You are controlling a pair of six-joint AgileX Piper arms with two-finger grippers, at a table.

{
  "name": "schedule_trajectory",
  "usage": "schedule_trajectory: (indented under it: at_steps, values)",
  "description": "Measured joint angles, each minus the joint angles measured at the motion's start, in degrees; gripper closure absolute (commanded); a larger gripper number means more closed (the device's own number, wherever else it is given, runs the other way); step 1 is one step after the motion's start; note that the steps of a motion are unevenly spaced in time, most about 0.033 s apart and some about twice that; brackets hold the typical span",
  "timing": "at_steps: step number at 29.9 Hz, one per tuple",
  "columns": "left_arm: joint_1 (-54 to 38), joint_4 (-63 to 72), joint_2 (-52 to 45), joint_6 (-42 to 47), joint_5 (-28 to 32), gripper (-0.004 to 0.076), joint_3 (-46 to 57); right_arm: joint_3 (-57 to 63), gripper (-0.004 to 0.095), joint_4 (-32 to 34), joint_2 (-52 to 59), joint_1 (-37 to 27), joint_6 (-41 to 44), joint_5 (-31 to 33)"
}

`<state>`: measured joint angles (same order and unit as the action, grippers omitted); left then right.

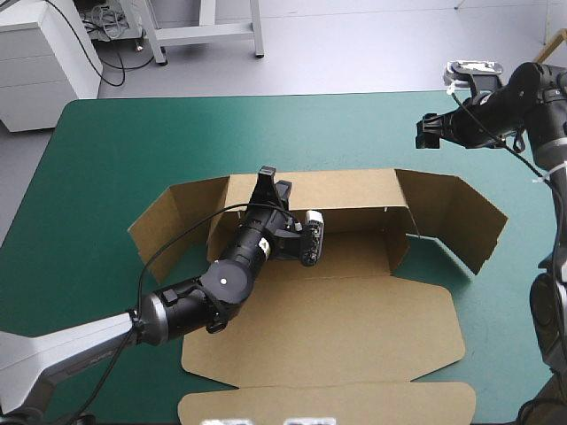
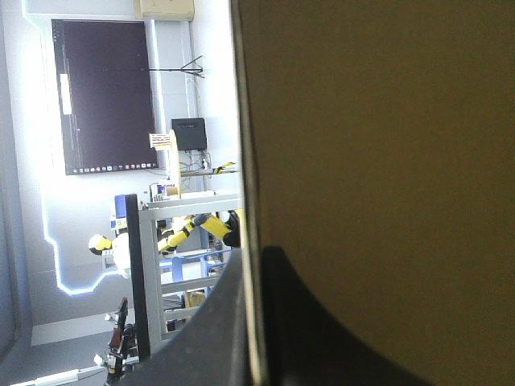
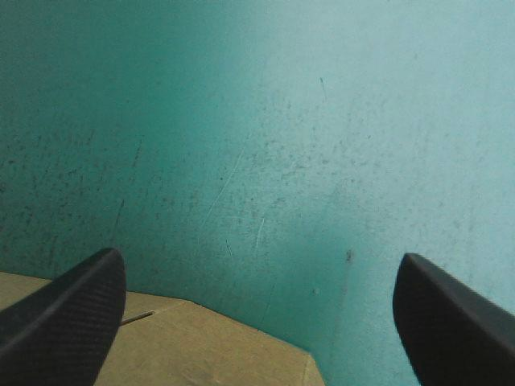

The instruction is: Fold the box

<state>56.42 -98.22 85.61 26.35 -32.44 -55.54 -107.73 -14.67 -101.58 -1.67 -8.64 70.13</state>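
Observation:
The brown box (image 1: 354, 328) lies mid-table with its base and lid flat toward the near edge. Its back wall (image 1: 345, 190) stands raised, and angled side flaps (image 1: 452, 217) spread out at both ends. My left gripper (image 1: 266, 180) reaches over the base to the top of the back wall's left part. In the left wrist view the gripper (image 2: 256, 253) is shut on the box (image 2: 378, 145), whose board edge runs between the black fingers (image 2: 322, 330). My right gripper (image 1: 430, 133) hovers beyond the box's far right corner. It stands open (image 3: 259, 259) over the cover, with a corner of the board (image 3: 201, 346) just under it.
Bare teal-green cover (image 1: 133, 150) lies beyond the back wall and on both sides of the box. The lid's front flap (image 1: 328, 403) reaches close to the table's near edge.

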Motion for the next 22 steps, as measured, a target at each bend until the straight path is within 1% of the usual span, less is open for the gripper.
schedule_trajectory:
  at_steps: [3, 7, 16, 22]
  values:
    - [0.0, 0.0, 0.0, 0.0, 0.0, 0.0734, 0.0, -0.05, 0.0075, -0.39, -1.84, -1.06, -0.12, 0.2]
    - [0.0, 0.0, 0.0, 0.0, 0.0, 0.0734, 0.0, 0.1, 0.0075, 1.52, -2.29, -1.13, -0.12, 0.31]
    - [0.0, -0.02, 0.0, 0.04, -0.01, 0.0734, 0.0, 8.92, 0.0075, 2.66, 0.85, -1.13, -1.74, 0.31]
    - [0.0, -0.02, 0.0, 0.38, -0.25, 0.0734, 0.0, 11.96, 0.0075, 2.61, 3.91, -1.18, -1.8, 0.19]
